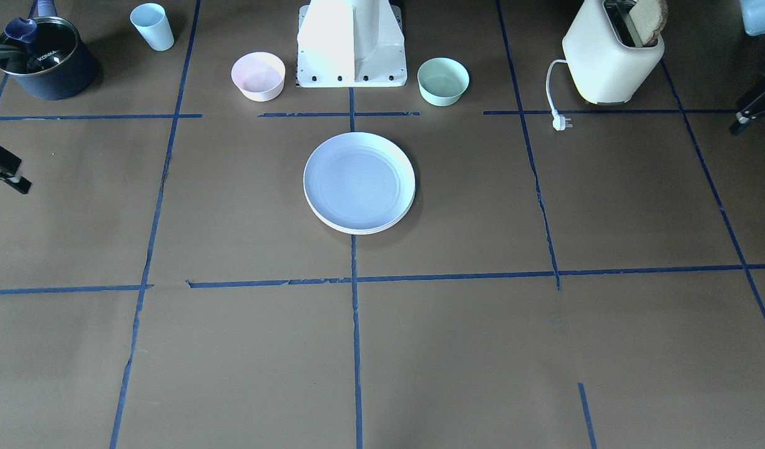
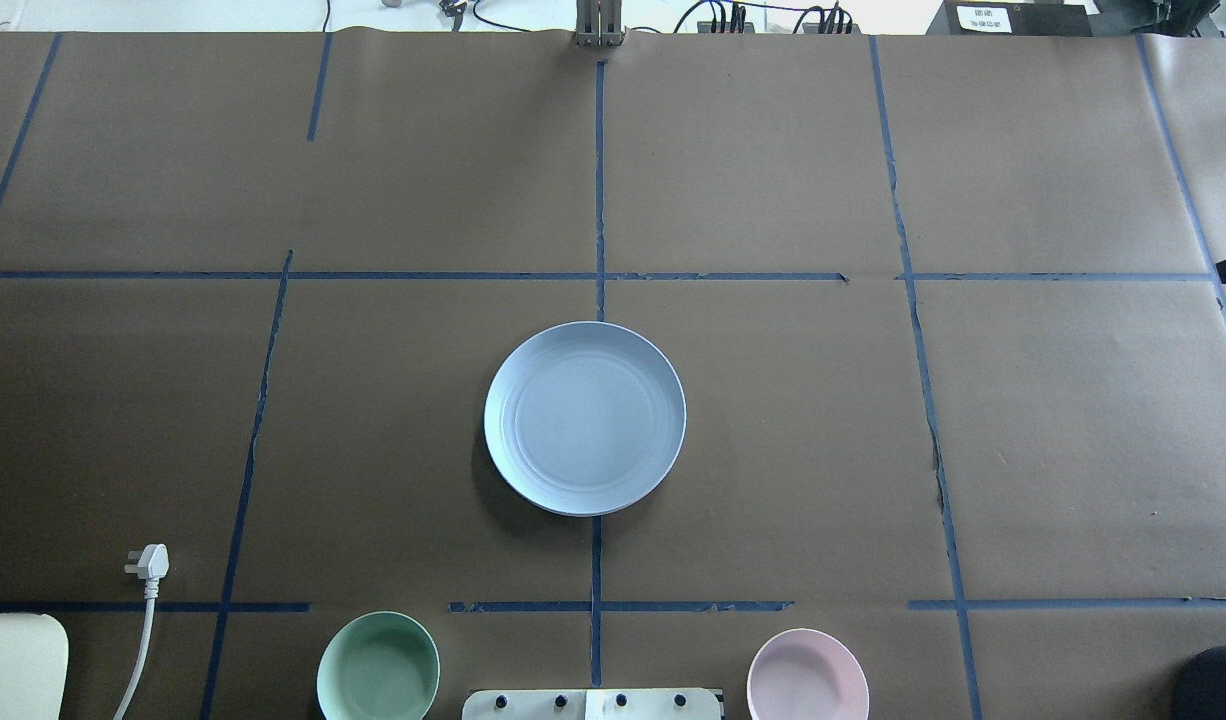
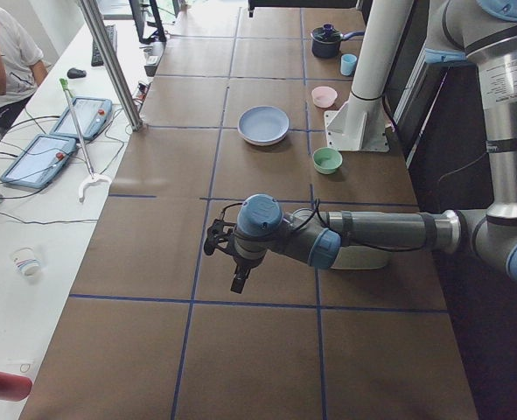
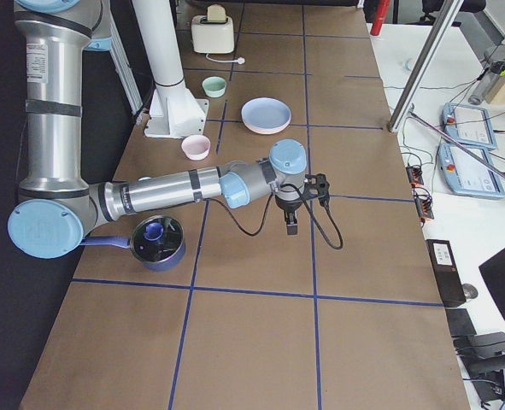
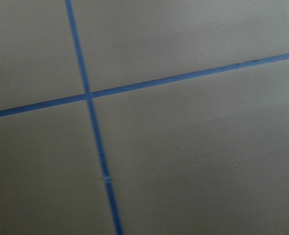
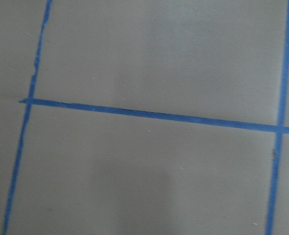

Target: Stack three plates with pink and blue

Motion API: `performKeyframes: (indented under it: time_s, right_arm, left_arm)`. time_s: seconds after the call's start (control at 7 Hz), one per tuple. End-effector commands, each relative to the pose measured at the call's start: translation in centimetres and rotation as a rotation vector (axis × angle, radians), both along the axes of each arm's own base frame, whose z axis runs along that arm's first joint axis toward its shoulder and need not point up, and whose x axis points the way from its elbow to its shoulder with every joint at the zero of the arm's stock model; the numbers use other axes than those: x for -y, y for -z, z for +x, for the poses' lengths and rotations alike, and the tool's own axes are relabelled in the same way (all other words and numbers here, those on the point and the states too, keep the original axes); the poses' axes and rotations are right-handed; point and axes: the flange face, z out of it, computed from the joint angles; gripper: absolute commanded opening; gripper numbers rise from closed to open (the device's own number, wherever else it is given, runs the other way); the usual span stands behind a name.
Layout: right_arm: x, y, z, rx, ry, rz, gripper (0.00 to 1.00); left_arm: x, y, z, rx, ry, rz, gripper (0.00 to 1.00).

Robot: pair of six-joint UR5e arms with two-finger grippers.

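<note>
Three plates (image 1: 359,183) look stacked, light blue on top, well beyond both the left fingers (image 3: 238,278) and right fingers (image 4: 291,224). Whether those are clenched I cannot tell. Best park them clear.

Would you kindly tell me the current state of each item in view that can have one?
plate stack: stacked, light blue plate on top.
pink bowl: upright, empty.
mint bowl: upright, empty.
toaster: unplugged, bread in slot.
pot: covered.
blue cup: upright.
left end effector: holding nothing; open or shut, cannot tell.
right end effector: holding nothing; open or shut, cannot tell.
</note>
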Motion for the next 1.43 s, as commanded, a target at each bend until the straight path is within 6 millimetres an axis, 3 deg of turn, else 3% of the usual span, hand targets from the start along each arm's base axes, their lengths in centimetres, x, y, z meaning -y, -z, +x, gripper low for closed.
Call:
performKeyframes:
  time_s: [0.0, 0.29, 0.57, 1.29]
  right_arm:
    - [-1.3, -3.0, 7.2, -0.051, 0.074, 0.009, 1.0]
    - [-1.7, -5.1, 8.7, -0.099, 0.12, 0.009, 1.0]
    - [-1.5, -7.2, 8.6, -0.087, 0.13, -0.026, 1.0]
    - [-2.1, -7.7, 8.5, -0.082, 0.121, -0.047, 1.0]
  left_arm:
    - [3.7, 1.8, -0.8, 0.067, -0.014, -0.093, 1.0]
    - [3.1, 0.5, -0.7, 0.056, -0.017, -0.148, 1.0]
    - [2.2, -0.2, -0.6, 0.027, -0.017, -0.179, 1.0]
    - [1.7, -0.4, -0.3, 0.0, -0.006, -0.205, 1.0]
